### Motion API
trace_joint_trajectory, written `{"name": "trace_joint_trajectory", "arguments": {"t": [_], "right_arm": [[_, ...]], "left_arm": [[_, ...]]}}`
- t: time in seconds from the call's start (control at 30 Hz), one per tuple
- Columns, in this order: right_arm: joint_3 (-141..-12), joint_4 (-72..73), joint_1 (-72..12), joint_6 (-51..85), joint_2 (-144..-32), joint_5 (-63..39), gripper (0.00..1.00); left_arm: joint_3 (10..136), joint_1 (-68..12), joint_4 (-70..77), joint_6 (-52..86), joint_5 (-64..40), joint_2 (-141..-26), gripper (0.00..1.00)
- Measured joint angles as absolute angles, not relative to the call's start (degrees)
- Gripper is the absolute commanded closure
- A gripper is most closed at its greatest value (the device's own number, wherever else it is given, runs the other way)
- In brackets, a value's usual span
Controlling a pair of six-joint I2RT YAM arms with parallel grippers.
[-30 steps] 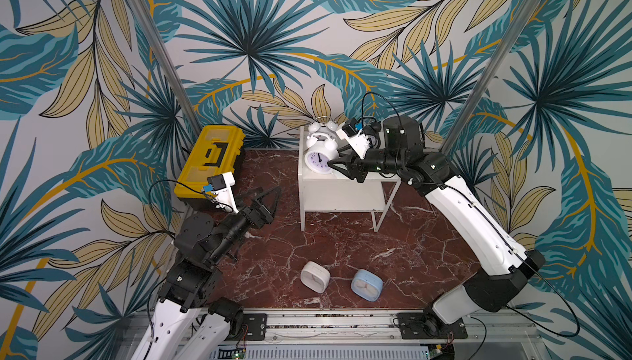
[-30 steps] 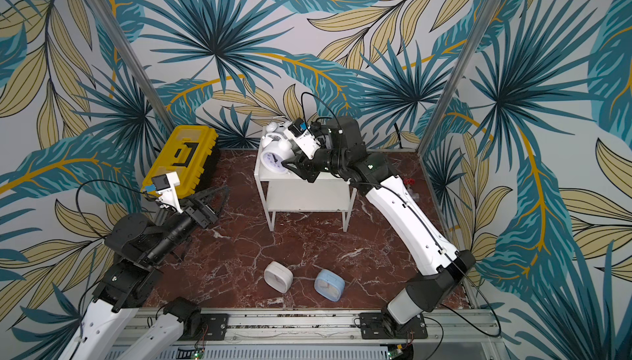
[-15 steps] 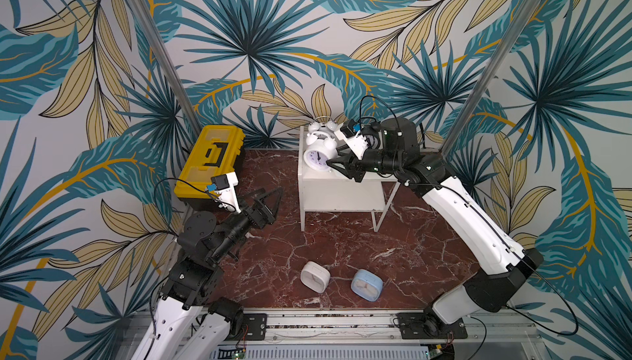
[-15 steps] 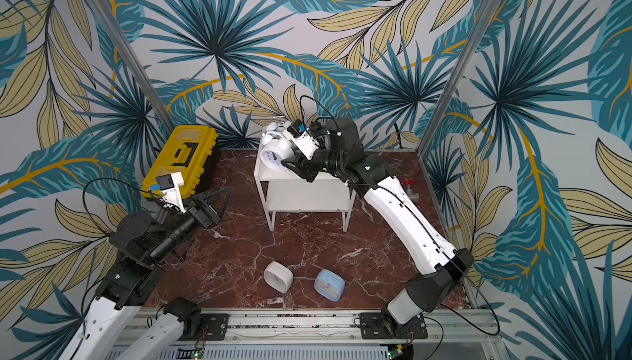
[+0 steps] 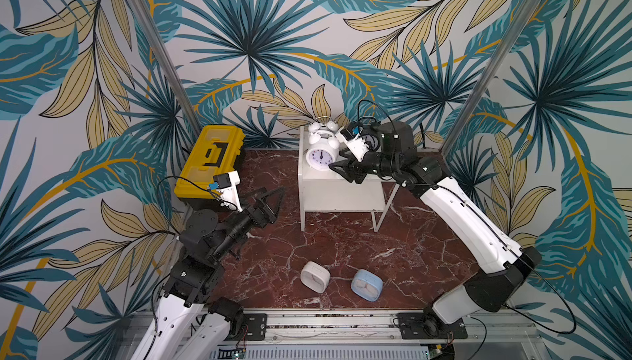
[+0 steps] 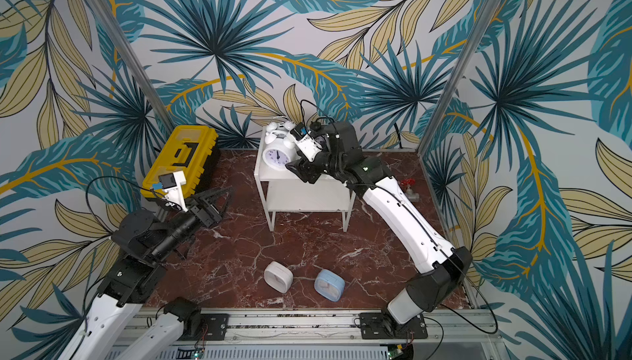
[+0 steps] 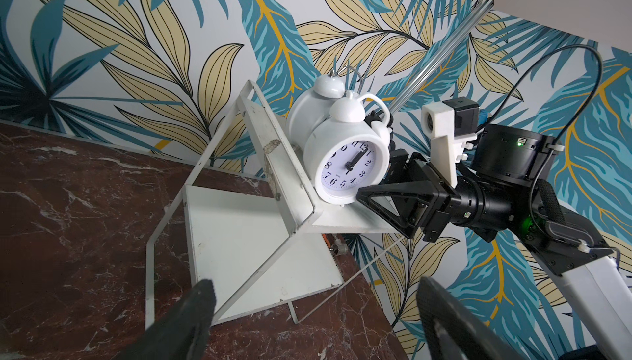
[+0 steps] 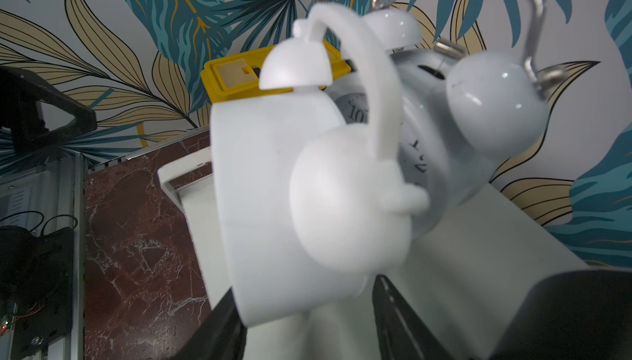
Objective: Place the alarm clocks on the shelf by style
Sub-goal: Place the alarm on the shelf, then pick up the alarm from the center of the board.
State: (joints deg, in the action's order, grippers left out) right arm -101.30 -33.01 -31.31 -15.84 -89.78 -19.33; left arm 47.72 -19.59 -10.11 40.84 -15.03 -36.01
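The right claw (image 5: 340,172) is parking a white bell clock (image 5: 321,158) on the top board of the shelf (image 5: 342,199), jaws straddling it; clamped or loose, I cannot tell. The left claw (image 5: 273,189) is hanging wide apart, and the next move is calling for a clean retreat without toppling that clock.

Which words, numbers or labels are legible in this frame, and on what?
"11", "12", "2", "3", "4", "5", "6", "7", "8": dial of the front white twin-bell clock.
"10": dial of the rear white twin-bell clock.
Small print on the front dial: too small to read.
Yellow toolbox: no legible text.
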Motion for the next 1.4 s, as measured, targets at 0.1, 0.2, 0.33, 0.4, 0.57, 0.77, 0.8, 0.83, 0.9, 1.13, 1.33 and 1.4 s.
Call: {"name": "trace_joint_trajectory", "arguments": {"t": [0.1, 0.2, 0.33, 0.4, 0.57, 0.77, 0.8, 0.83, 0.9, 1.13, 1.33, 1.4], "right_arm": [[-101.2, -32.9, -31.3, -15.2, -89.7, -18.4, 0.44], [-100.9, -32.6, -31.2, -14.6, -89.4, -17.4, 0.49], [-100.0, -32.2, -31.1, -14.1, -88.6, -17.1, 0.52], [-99.9, -32.0, -31.1, -13.9, -88.2, -17.1, 0.52], [-99.8, -31.7, -31.1, -13.3, -87.2, -17.1, 0.52], [-97.0, -31.8, -32.6, -10.8, -83.1, -15.7, 0.51], [-95.4, -31.8, -33.8, -10.3, -81.4, -14.8, 0.49], [-93.6, -31.6, -35.3, -9.9, -79.7, -13.8, 0.47], [-87.6, -31.5, -40.4, -8.6, -74.5, -10.9, 0.44], [-66.1, -32.7, -55.3, 4.1, -64.1, 0.3, 0.21], [-56.3, -33.6, -62.1, 17.7, -65.3, 4.3, 0.19], [-55.1, -32.7, -62.9, 21.4, -67.0, 3.3, 0.17]], "left_arm": [[47.7, -19.5, -10.1, 40.7, -15.2, -36.0, 0.05], [47.7, -19.4, -10.1, 40.7, -15.4, -36.0, 0.05], [47.7, -19.4, -10.1, 40.5, -15.5, -35.9, 0.05], [47.7, -19.4, -10.2, 40.4, -15.5, -35.9, 0.05], [47.7, -19.4, -10.2, 40.3, -15.5, -35.9, 0.05], [47.7, -19.4, -11.8, 40.3, -14.1, -36.1, 0.02], [47.7, -19.4, -12.4, 40.3, -13.6, -36.3, 0.02], [47.7, -19.4, -13.1, 40.3, -13.1, -36.7, 0.02], [47.7, -19.4, -14.8, 40.3, -11.9, -37.7, 0.02], [45.2, -19.4, -19.2, 42.2, -6.7, -40.4, 0.02], [42.0, -19.4, -20.4, 44.6, -3.9, -43.7, 0.07], [40.9, -19.3, -20.4, 45.5, -4.2, -45.8, 0.09]]}}
